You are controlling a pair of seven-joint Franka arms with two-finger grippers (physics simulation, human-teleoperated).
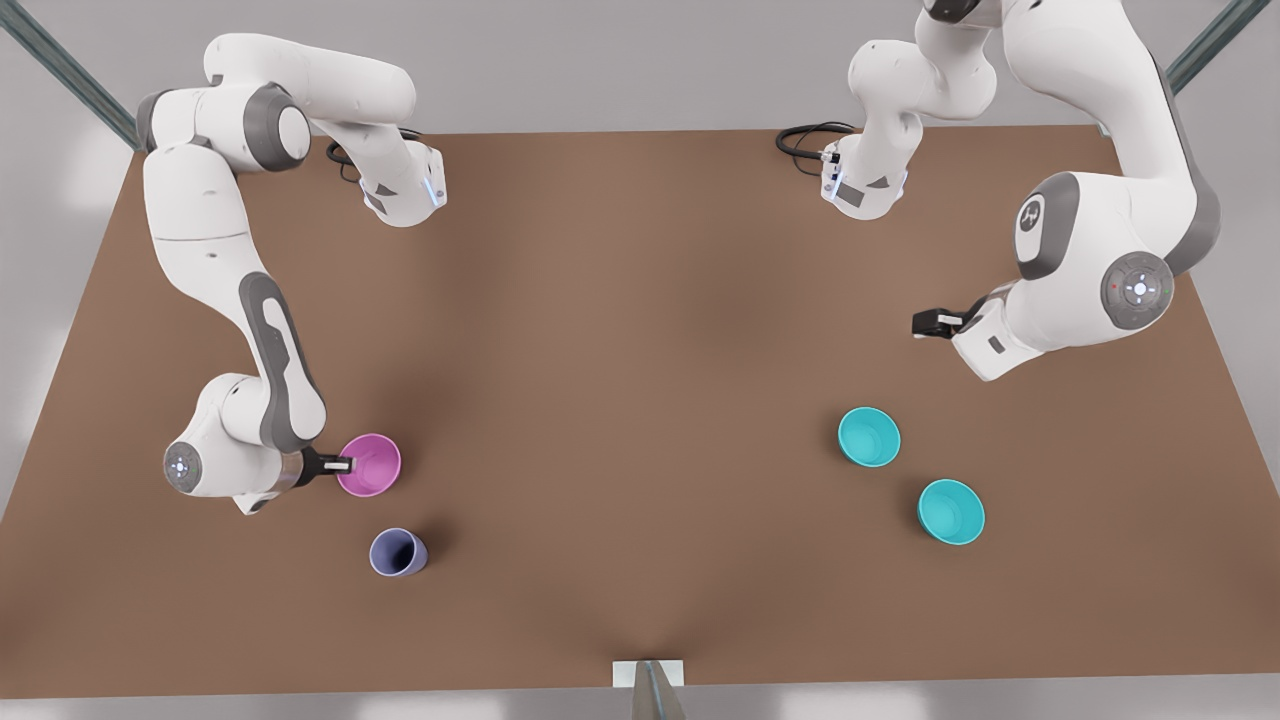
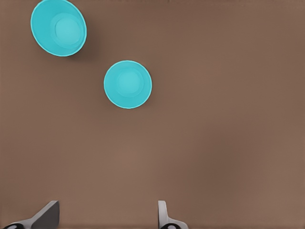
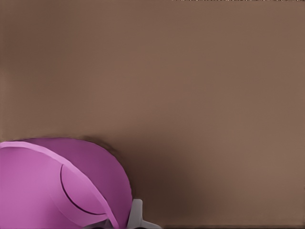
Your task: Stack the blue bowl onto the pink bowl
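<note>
The pink bowl (image 1: 372, 464) (image 3: 43, 186) sits near the front view's left. My right gripper (image 1: 338, 465) (image 3: 125, 220) is shut on its rim. One finger (image 3: 136, 214) lies against the outer wall, and the other is inside the bowl. Two blue bowls rest upright on the table at the front view's right, one (image 1: 869, 437) (image 2: 127, 84) nearer my left gripper and one (image 1: 951, 511) (image 2: 58, 27) farther off. My left gripper (image 1: 925, 323) (image 2: 107, 217) hangs open above bare table, apart from both blue bowls and holding nothing.
A lavender-blue cup (image 1: 398, 552) stands just in front of the pink bowl. The brown table (image 1: 620, 330) stretches between the two arms. A small grey bracket (image 1: 648, 675) sits at the table's front edge.
</note>
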